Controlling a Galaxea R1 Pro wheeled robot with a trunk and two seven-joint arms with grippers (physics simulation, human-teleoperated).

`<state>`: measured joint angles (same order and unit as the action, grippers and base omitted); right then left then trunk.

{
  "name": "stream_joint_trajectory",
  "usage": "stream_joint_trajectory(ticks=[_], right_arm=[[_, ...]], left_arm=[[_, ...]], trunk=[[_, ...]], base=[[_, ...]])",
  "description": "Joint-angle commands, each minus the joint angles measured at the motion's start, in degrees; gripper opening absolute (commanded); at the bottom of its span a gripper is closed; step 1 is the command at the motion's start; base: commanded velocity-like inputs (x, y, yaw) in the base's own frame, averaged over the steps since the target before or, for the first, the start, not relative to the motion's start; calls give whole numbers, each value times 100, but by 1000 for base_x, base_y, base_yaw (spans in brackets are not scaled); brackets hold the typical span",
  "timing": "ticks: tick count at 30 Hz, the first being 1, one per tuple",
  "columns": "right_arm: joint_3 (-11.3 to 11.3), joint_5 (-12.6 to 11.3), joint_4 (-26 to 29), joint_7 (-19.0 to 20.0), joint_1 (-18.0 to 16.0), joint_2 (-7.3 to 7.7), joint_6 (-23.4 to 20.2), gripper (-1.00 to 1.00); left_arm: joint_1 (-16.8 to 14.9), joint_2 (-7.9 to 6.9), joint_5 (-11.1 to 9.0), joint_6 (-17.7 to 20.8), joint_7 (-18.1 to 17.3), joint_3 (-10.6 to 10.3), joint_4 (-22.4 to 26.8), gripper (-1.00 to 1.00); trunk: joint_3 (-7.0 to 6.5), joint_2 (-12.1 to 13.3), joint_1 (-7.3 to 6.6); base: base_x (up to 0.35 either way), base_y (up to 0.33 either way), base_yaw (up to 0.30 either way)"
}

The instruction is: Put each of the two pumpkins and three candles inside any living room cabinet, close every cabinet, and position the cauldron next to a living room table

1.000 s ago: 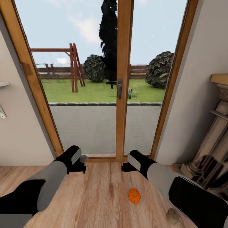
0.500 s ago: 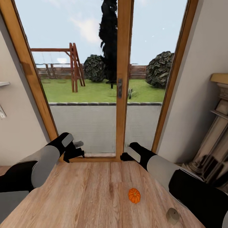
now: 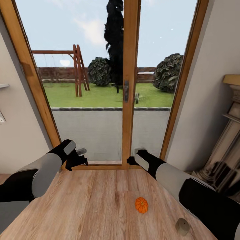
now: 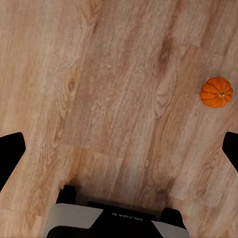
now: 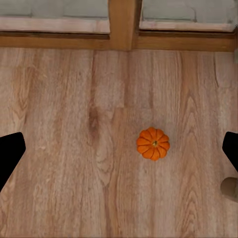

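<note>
One small orange pumpkin (image 3: pixel 141 205) lies on the wood floor in front of the glass door, also seen as the pumpkin (image 4: pixel 216 92) and the pumpkin (image 5: pixel 153 143) in the wrist views. A stubby grey-beige candle (image 3: pixel 182 226) stands on the floor close to my right forearm; the edge of this candle (image 5: pixel 230 189) shows in the right wrist view. My left gripper (image 3: pixel 79 157) hovers open near the door sill, well left of the pumpkin. My right gripper (image 3: pixel 132 160) is open above the floor, beyond the pumpkin. In both wrist views, the left gripper (image 4: pixel 119 153) and the right gripper (image 5: pixel 119 151) hold nothing.
A tall wood-framed glass door (image 3: pixel 128 93) closes off the floor ahead. An ornate beige fireplace (image 3: pixel 225 150) stands at the right wall. Plain walls flank the door on both sides. Bare wood floor (image 3: pixel 96 203) spreads between my arms.
My left arm has lifted and swung out to the left, toward the door sill. The right arm has risen slightly. Pumpkin and candle have not moved.
</note>
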<state>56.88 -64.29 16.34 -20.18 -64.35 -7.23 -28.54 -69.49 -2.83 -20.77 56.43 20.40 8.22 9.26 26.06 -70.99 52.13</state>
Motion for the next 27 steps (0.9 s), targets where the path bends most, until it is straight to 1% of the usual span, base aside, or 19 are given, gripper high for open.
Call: stream_joint_trajectory(ticks=[1, 5, 8, 12, 17, 27], right_arm=[[41, -54, 10, -40, -7, 15, 11, 100], [39, -50, 9, -41, -7, 69, 117, 100], [49, -56, 13, -33, -7, 251, 567, 100], [56, -57, 7, -27, -7, 352, 846, 100], [68, -58, 1, -15, -7, 413, 951, 100], [78, -73, -60, -12, 1, 409, 970, 100]], left_arm=[[-3, 0, -50, 14, 57, 30, 6, 100], [-3, 0, -56, 10, 53, 31, -11, 100], [2, 1, -58, 9, 52, 31, -18, 100], [3, 1, -59, 9, 49, 31, -25, 100], [6, 1, -62, 4, 42, 31, -29, 100], [6, -7, -68, 11, 44, 31, -30, 100]], trunk=[[25, -46, 23], [97, -206, 111], [151, -327, 176], [222, -487, 264], [312, -688, 374], [492, -1089, 594]], base=[[0, 0, 0], [0, 0, 0], [0, 0, 0], [0, 0, 0], [0, 0, 0], [0, 0, 0]])
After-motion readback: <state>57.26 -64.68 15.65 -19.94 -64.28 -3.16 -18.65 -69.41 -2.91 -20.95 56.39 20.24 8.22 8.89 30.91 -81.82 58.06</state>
